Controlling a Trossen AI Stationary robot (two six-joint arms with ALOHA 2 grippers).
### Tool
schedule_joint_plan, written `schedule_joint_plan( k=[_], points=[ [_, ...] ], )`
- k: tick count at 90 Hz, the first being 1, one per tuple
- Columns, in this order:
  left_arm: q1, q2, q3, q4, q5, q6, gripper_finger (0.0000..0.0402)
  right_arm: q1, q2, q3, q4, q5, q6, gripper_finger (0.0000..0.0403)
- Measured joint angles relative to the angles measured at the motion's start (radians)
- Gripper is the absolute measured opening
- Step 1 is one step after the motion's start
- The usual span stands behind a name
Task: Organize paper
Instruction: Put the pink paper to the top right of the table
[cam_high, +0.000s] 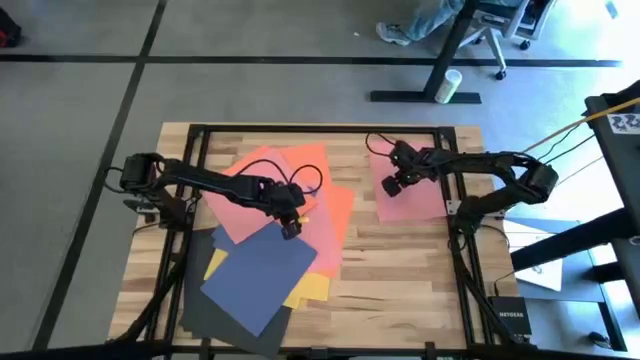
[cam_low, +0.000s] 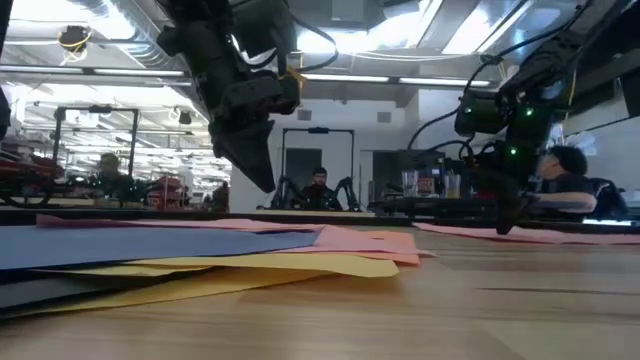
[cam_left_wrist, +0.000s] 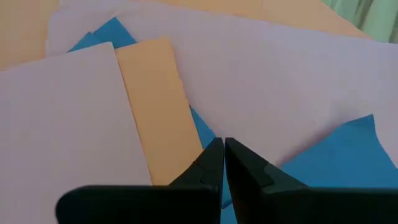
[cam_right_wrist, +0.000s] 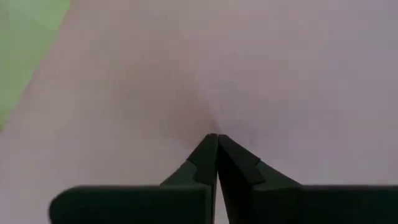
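Note:
A loose pile of paper lies on the left half of the wooden table: a pink sheet on top, orange beside it, navy blue, yellow and dark grey toward the near edge. A separate pink sheet lies flat at the far right. My left gripper is shut and hovers over the pile's middle, clear of it in the low view. My right gripper is shut, its tips down on the separate pink sheet. My right gripper has its shut fingertips on the separate pink sheet, close to its left edge. The fingers come from above, slanting down from the table's right side. The sheet lies flat on the table under them.
A black frame runs around the table top. Bare wood shows at the near right and between the pile and the separate sheet. Cables loop over the pile beside my left arm. People sit in the room beyond the far edge.

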Motion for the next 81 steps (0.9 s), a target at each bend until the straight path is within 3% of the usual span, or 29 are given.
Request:
schedule_joint_plan(
  k=[81],
  points=[
    [0.000, 0.000, 0.000, -0.003, 0.000, -0.012, 0.0000, -0.006, 0.006, -0.005, 0.031, 0.105, 0.003, 0.0000]
  ],
)
